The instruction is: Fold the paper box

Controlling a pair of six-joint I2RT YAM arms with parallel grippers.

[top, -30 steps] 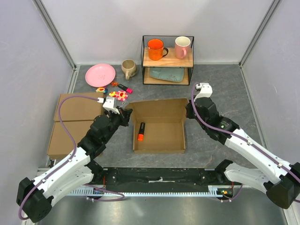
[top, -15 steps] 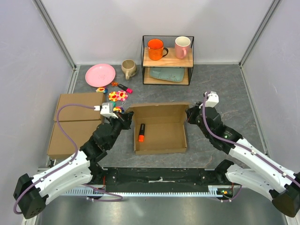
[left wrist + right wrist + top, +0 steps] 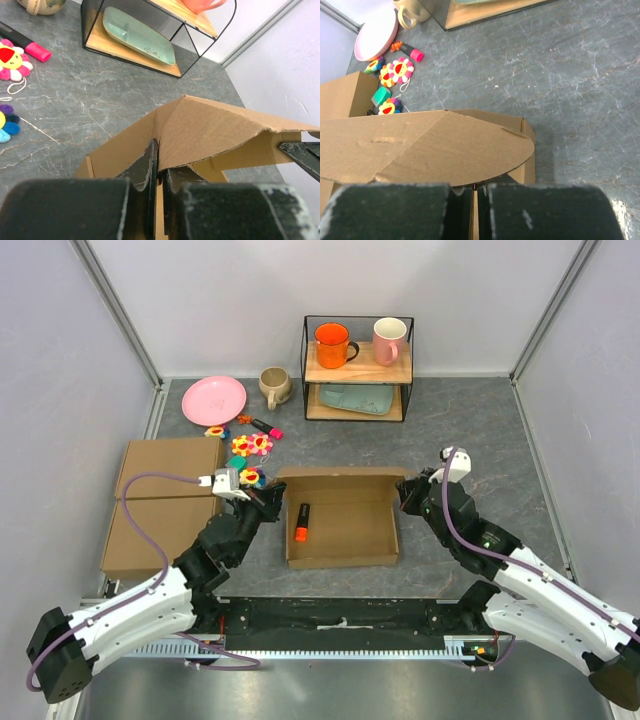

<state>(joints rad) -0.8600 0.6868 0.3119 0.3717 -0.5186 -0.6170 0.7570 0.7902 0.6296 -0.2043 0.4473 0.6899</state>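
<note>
The paper box (image 3: 345, 540) is a shallow brown cardboard tray at the table's middle, with an orange marker (image 3: 301, 522) lying inside. Its lid flap (image 3: 340, 473) rises at the far edge and tilts forward over the tray. My left gripper (image 3: 268, 490) is shut on the flap's left corner; the left wrist view shows the cardboard (image 3: 215, 125) pinched between the fingers (image 3: 147, 162). My right gripper (image 3: 404, 490) is shut on the flap's right corner; in the right wrist view the flap (image 3: 430, 145) spreads above the closed jaws.
Two ready-made flat brown boxes (image 3: 160, 500) lie at the left. A pink plate (image 3: 213, 399), a beige mug (image 3: 274, 386), flower toys (image 3: 251, 444) and markers sit behind. A wire shelf (image 3: 358, 370) holds an orange mug, a pink mug and a green tray.
Both grippers have moved toward me with the lid flap's corners, tilting the raised flap a little further over the tray.
</note>
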